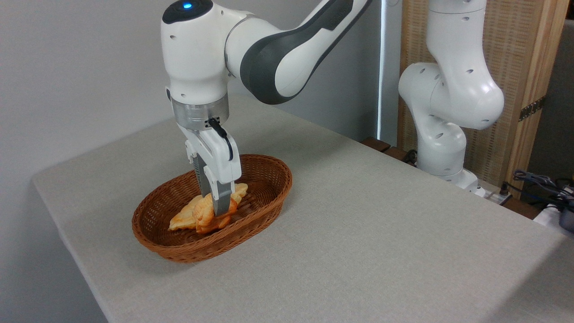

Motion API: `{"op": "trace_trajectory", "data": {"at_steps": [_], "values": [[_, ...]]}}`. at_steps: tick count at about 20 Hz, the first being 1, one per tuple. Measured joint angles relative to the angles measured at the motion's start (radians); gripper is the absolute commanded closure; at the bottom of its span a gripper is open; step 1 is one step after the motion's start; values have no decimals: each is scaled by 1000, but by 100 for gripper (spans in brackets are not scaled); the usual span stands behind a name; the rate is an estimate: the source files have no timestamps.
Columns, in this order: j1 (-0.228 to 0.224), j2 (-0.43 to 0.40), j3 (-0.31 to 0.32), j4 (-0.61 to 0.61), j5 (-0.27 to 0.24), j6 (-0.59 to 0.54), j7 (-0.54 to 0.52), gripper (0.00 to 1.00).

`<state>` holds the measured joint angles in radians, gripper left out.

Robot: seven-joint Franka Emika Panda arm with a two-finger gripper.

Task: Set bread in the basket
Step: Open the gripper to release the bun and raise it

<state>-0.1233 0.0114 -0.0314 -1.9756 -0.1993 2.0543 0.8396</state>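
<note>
Inside the basket (269, 188), the tool (215, 211) is closed around the bread (207, 219), fingers straddling it.

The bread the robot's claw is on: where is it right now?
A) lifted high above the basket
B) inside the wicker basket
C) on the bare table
B: the gripper reaches down into the basket, and the bread sits inside its rim.

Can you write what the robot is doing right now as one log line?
gripper: down inside oval reddish-brown wicker basket | at puffy golden bun | bun beside flatter golden pastry | grip: unclear
</note>
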Motion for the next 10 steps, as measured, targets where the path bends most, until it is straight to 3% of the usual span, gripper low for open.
{"op": "trace_trajectory", "data": {"at_steps": [10], "values": [[13, -33, 29, 65, 0, 1, 0, 0]]}}
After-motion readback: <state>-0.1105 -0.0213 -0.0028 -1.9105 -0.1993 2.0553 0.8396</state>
